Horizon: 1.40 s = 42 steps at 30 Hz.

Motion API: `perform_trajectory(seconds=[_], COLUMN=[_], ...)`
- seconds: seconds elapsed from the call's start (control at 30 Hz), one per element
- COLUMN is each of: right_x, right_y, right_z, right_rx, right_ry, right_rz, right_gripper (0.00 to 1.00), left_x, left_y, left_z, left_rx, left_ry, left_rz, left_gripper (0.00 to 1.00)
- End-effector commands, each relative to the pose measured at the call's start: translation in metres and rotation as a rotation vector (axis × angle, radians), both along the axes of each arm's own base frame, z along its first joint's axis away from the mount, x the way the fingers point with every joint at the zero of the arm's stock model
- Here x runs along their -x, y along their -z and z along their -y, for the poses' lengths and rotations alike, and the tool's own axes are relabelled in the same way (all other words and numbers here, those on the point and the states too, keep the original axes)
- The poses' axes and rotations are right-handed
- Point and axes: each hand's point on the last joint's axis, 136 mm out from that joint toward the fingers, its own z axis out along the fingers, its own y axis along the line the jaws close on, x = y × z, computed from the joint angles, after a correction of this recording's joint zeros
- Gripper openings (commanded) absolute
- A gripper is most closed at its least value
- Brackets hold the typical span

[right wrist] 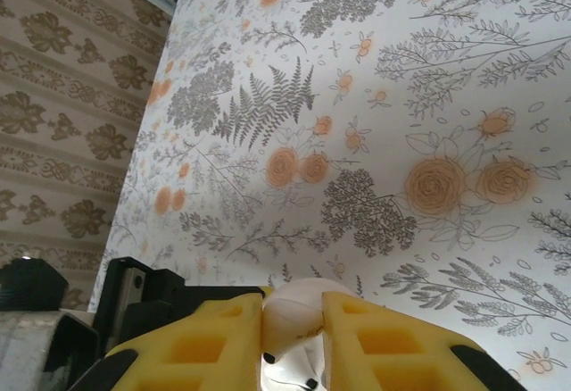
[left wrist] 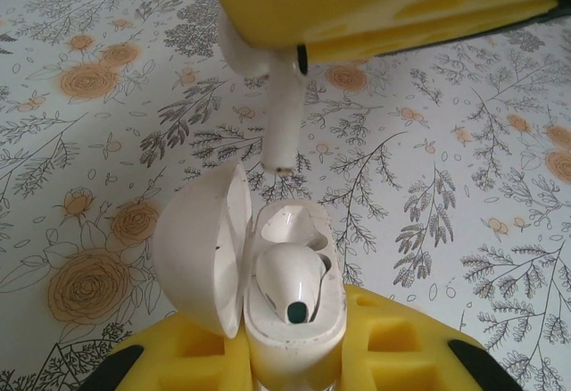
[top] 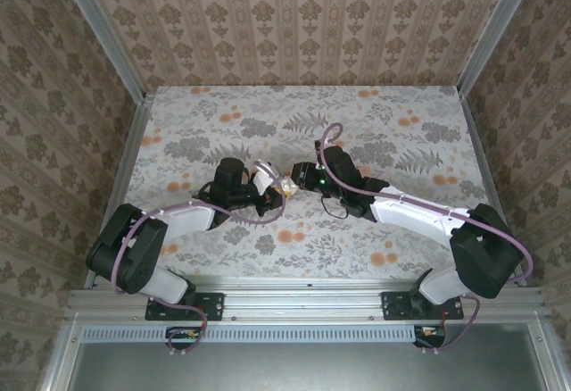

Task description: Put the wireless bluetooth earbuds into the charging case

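The charging case (left wrist: 294, 328) is a small white clamshell, gripped upright by my left gripper (left wrist: 294, 355) between its yellow foam fingers (left wrist: 406, 342). Its lid (left wrist: 196, 257) hangs open to the left. One earbud (left wrist: 290, 284) sits in the near slot; the far slot (left wrist: 290, 226) is empty. The second earbud (left wrist: 284, 114) hangs stem down just above that slot, apart from the case, with my right gripper (right wrist: 293, 328) shut on its head (right wrist: 299, 315). From above, the left gripper (top: 264, 196) and right gripper (top: 294, 186) meet at the case (top: 265, 175) mid-table.
The flowered tablecloth (top: 393, 132) covers the table, with patterned walls on three sides. The black body of the left arm (right wrist: 134, 297) lies just left of my right fingers. A metal rail (top: 303, 288) runs along the near edge.
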Motion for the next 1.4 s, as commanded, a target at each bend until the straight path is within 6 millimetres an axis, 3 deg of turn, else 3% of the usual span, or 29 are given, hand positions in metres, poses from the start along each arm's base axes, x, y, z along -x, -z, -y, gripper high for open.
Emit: perform_trajectory(seconds=[0.0,0.57,1.07,1.37], right_x=[0.0,0.001,0.01,0.011], right_y=[-0.002,0.002,0.001,-0.002], right_z=[0.003,0.007,-0.001,-0.002], right_rx=[0.035,0.084,0.102,0.096], right_ry=[-0.003,-0.015,-0.09,-0.093], right_rz=[0.062,0.115,0.144,0.147], right_gripper=[0.23,0.24,0.24,0.32], left_x=[-0.002,-0.005,-0.007,-0.006], left_y=[-0.018,-0.029,-0.034,-0.035], left_z=[0.009,0.013,0.013,0.013], left_rx=[0.033,0.061,0.07,0.071], left_ry=[0.039,0.047,0.035,0.037], left_rz=[0.043,0.048,0.055,0.058], left_gripper=[0.05,0.05,0.06,0.06])
